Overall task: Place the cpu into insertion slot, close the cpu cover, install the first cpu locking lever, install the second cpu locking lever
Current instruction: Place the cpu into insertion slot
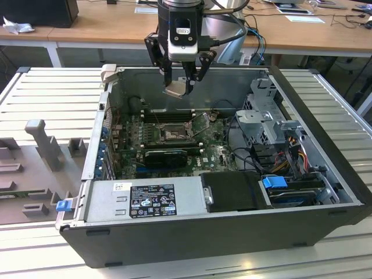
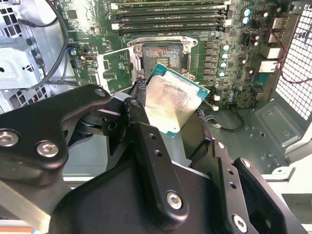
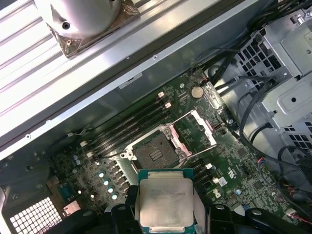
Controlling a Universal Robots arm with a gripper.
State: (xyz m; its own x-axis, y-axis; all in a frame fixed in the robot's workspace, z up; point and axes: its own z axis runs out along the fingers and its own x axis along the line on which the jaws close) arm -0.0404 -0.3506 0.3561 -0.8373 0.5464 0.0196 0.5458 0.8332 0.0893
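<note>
Fingers (image 2: pixel 146 141) are clamped on one cpu (image 2: pixel 170 102), tilted; one bare slot (image 2: pixel 163 54) is seen below them, inside one open case (image 1: pixel 232 232) sat on a ribbed metal table (image 1: pixel 52 93), desks (image 1: pixel 87 32) behind.

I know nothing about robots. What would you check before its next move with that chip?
1. Chip gripped by end effector: ok.
2. Socket bare, nothing in it: ok.
3. Cover swung open beside the socket: ok.
4. Chip lined up squarely over socket: not ok.
5. Chip seated: not ok, it hangs above the board.
</note>
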